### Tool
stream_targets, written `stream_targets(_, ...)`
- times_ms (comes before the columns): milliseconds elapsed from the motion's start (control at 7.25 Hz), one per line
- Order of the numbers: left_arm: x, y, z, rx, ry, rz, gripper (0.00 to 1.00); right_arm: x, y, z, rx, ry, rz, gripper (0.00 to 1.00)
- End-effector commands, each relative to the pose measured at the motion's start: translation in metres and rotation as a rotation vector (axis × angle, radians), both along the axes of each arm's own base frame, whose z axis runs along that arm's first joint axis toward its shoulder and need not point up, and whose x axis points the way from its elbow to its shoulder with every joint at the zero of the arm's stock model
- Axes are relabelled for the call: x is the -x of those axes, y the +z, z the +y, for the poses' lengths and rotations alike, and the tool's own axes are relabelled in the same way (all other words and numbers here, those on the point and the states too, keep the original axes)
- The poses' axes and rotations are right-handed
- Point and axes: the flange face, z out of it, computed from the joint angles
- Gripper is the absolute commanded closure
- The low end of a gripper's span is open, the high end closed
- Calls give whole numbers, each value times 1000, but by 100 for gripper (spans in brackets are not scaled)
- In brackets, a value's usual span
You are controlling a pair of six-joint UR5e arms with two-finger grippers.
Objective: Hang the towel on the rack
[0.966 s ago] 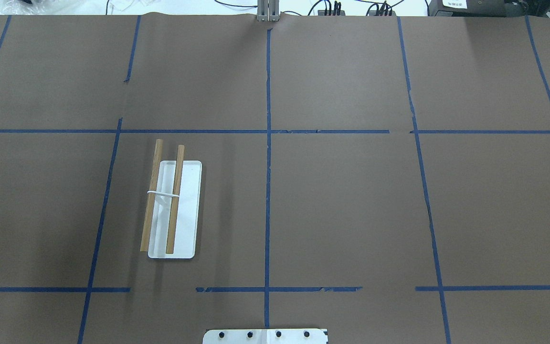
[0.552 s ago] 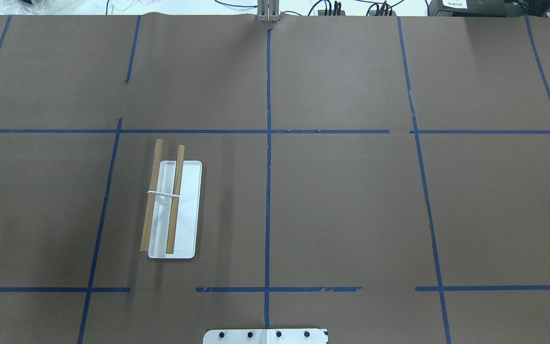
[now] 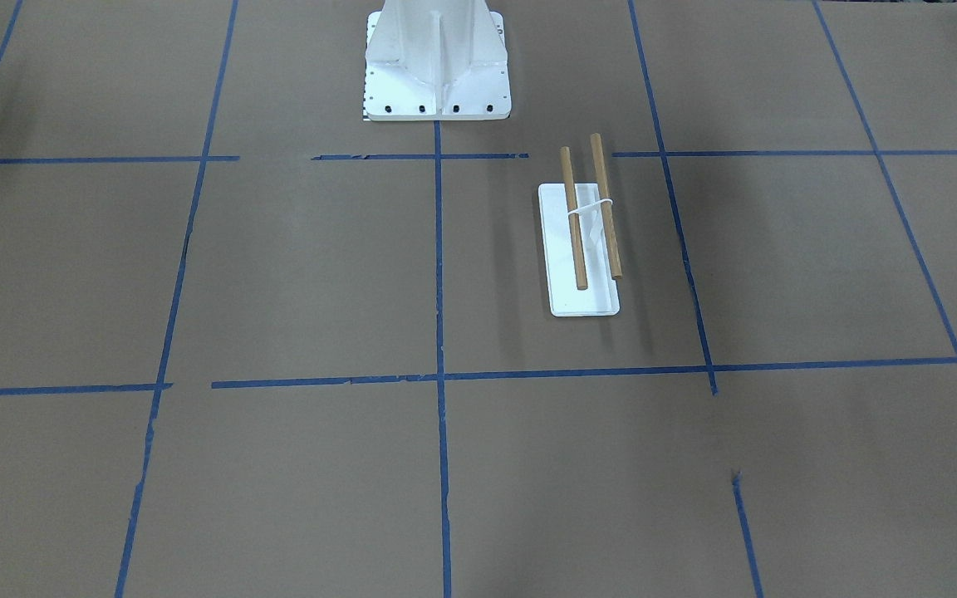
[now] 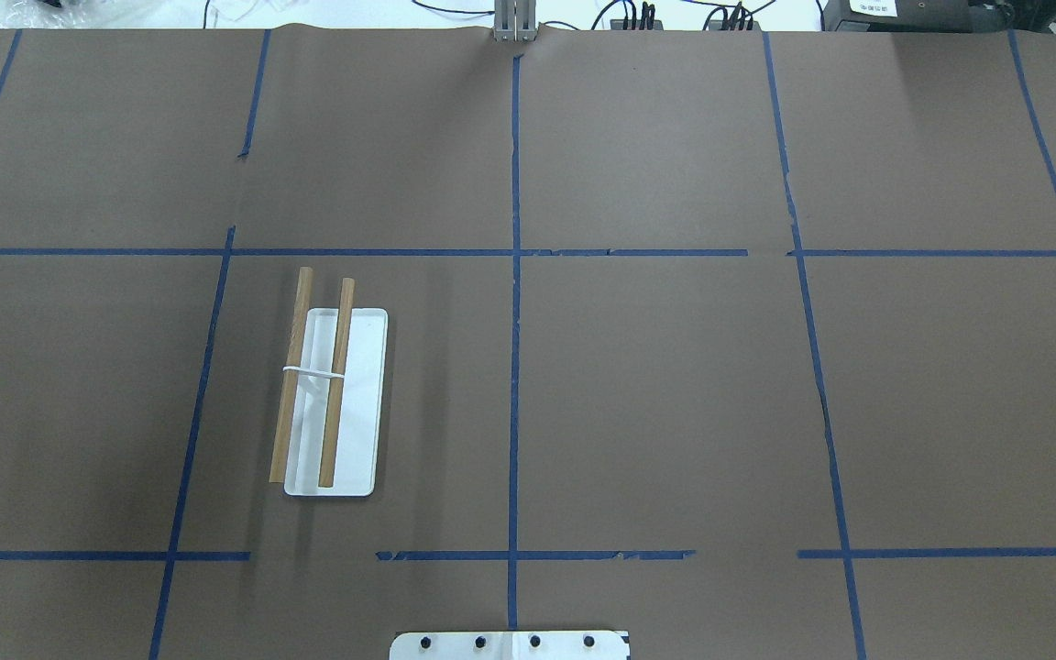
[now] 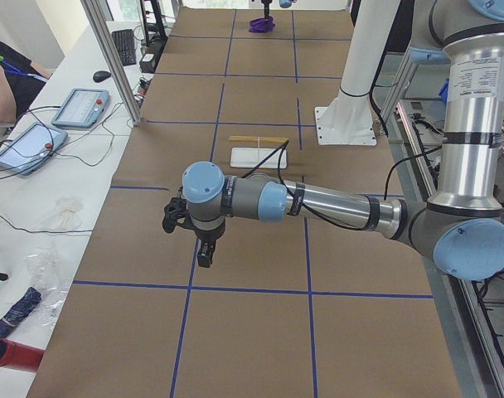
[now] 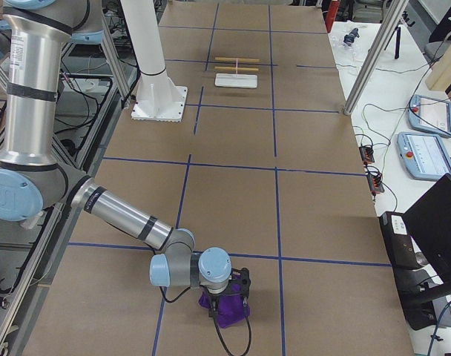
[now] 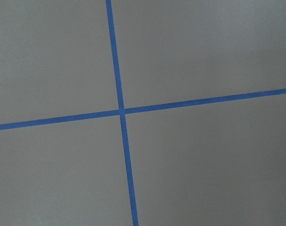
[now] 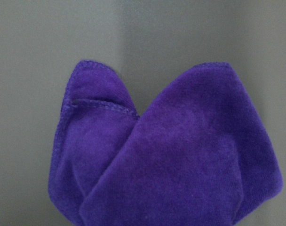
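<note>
The rack (image 4: 331, 394) has two light-brown wooden rods over a flat white base; it stands left of the centre tape line and also shows in the front view (image 3: 586, 228). A purple towel (image 6: 227, 310) lies bunched on the brown paper at the table's right end and fills the right wrist view (image 8: 171, 155). My right gripper (image 6: 227, 291) is low over the towel, seemingly touching it; it is open. My left gripper (image 5: 199, 249) hangs above bare paper at the left end, far from the rack; its state cannot be told.
The large white pedestal (image 3: 437, 66) with bolt holes stands at the robot's side of the table. Blue tape lines (image 7: 120, 112) cross the brown paper. Tablets and cables (image 5: 74, 108) lie on the white bench beyond the table's far edge.
</note>
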Motion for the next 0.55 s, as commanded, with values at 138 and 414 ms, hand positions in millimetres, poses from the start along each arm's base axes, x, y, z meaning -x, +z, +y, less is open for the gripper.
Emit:
stream_targets(138, 0, -1, 0, -4, 1, 0, 0, 6, -2, -4, -10, -21, 0, 95)
stream_targets(414, -1, -4, -2, -9, 1, 2, 0, 7, -4, -7, -15, -20, -3, 100)
